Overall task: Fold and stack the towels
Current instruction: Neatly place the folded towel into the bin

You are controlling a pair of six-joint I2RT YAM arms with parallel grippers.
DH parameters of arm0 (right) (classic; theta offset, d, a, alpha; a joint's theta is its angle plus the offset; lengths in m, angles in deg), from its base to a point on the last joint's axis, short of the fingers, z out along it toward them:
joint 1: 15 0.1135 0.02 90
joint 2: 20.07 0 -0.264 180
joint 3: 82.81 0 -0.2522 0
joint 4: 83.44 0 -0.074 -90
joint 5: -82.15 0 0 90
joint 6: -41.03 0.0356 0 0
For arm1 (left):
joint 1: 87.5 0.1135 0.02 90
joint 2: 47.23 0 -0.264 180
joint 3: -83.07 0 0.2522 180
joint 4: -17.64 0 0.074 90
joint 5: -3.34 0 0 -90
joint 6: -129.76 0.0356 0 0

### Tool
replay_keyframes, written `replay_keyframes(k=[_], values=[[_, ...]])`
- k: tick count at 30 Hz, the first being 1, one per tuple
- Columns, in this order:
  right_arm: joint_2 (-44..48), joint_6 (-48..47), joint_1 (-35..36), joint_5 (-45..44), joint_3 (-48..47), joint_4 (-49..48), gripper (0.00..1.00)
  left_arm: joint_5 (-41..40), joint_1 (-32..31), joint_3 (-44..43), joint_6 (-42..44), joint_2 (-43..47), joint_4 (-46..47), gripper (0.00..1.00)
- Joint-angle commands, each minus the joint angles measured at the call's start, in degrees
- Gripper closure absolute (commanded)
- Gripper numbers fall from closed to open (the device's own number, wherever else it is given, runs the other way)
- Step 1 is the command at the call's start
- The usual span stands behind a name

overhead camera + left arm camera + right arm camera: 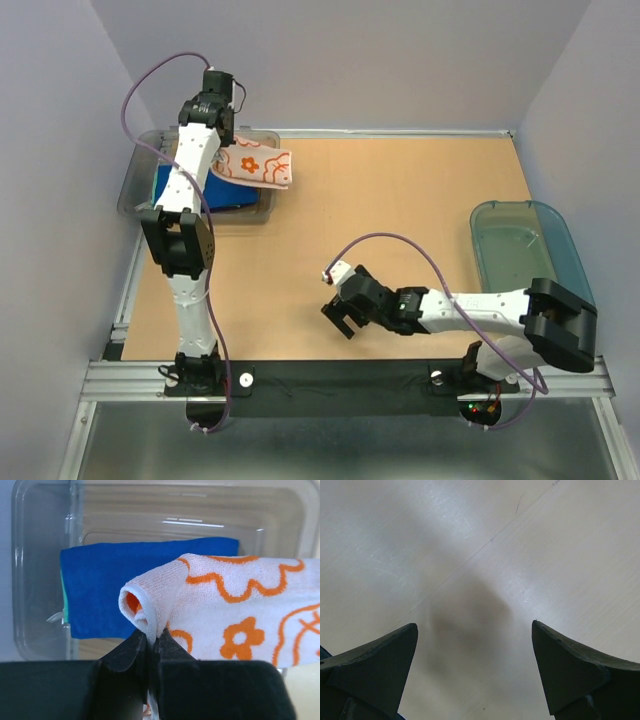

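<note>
Wooden table (400,230): likely folding surface.
Clear grey bin (135,190) at far left; teal basket (530,250) at right.
Royal blue towel (125,595) lying flat in bin.
White towel with orange flowers (240,620) draped over bin's edge, bunched corner clamped in left gripper (152,640).
Right gripper (475,665) spread wide, holding nothing, low over table.
Step in hand, likely: laying flower towel into bin.
Next calls for: lowering onto blue towel, left gripper letting go.

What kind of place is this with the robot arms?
Probably a robot practice booth. Plain grey walls close in a wooden table, a metal rail runs along its near edge, and a clear bin holds a blue towel.
</note>
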State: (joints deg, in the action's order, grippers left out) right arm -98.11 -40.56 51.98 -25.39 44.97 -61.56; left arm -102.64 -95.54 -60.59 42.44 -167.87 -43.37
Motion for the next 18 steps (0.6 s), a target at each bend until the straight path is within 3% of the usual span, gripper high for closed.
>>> replay_keyframes(k=[1, 12, 18], values=[[-2.81, -2.42, -0.36, -1.52, -5.92, 3.03, 0.00, -2.47, 3.46, -2.72, 4.17, 0.14, -1.89, 1.00], [-5.45, -4.27, -2.29, -1.71, -9.09, 7.00, 0.00, -5.45, 7.59, -0.97, 9.10, -4.60, 1.27, 1.00], [-6.95, -3.83, -2.29, -0.65, -9.53, 7.44, 0.00, -12.46, 10.05, 0.36, 8.76, -11.17, 3.30, 0.96]])
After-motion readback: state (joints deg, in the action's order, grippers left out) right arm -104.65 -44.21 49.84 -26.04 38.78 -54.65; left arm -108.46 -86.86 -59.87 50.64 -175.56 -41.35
